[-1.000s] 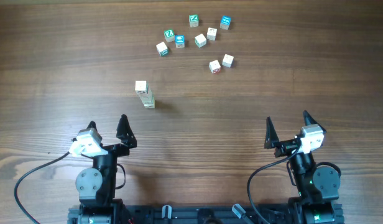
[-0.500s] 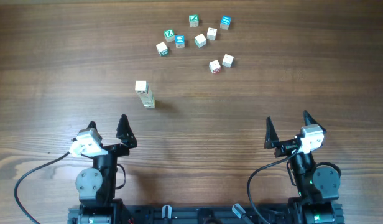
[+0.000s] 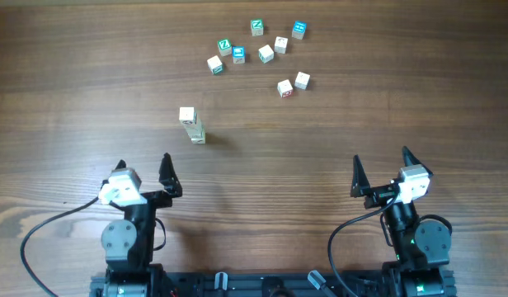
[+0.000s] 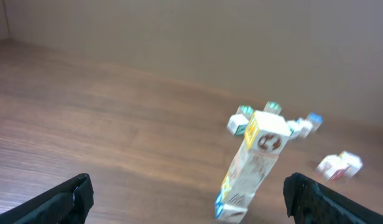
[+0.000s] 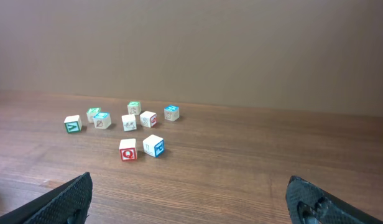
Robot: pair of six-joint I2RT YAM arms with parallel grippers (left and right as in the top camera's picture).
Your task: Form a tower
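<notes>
Where tower (image 3: 192,126) stands: ahead of left gripper (image 3: 143,162)
Loose cubes (image 3: 258,51): clustered well beyond
Right gripper (image 3: 382,157): wide, like left

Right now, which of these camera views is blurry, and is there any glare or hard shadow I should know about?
Left wrist view: blurred throughout, the tower smeared and its prints hard to read. Right wrist view: sharp, the Q on the red cube reads clearly. Overhead view: sharp, uneven light, pale glare on the table around the left gripper, only soft shadows on the table.
</notes>
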